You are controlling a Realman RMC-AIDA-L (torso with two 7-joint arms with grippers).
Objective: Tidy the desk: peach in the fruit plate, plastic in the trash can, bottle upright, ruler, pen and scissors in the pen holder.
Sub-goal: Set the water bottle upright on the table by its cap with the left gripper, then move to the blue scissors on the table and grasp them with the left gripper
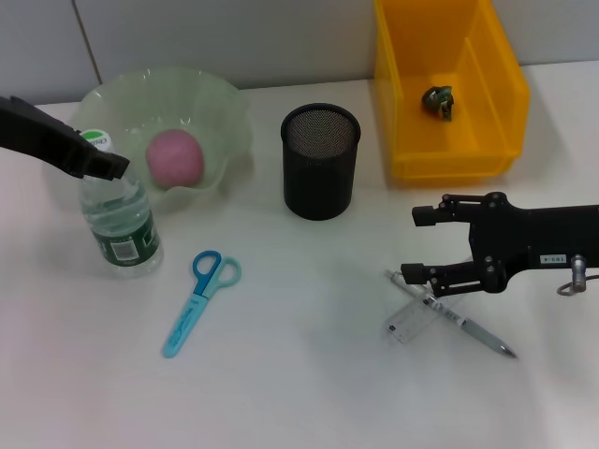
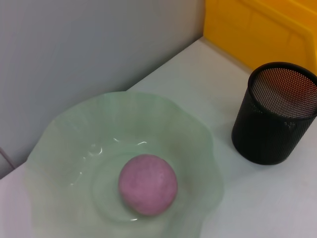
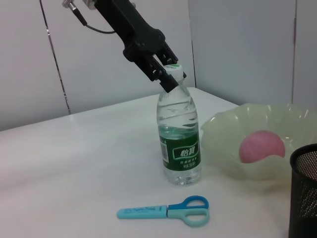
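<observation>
Left gripper (image 3: pixel 167 74), fingers half open at the cap of the upright bottle (image 1: pixel 120 224) at left; right gripper (image 1: pixel 417 245), fingers wide over pen (image 1: pixel 463 323) and ruler (image 1: pixel 412 318) at lower right, may seize both.

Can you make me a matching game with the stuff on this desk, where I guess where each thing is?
Things:
1. peach
2. scissors
3. plastic scrap
4. bottle

Places:
A. in the yellow bin
B. standing upright, its cap at the left end effector
C. in the green fruit plate
D. flat on the desk, in front of the fruit plate

Pairs: 1-C, 2-D, 3-A, 4-B
</observation>
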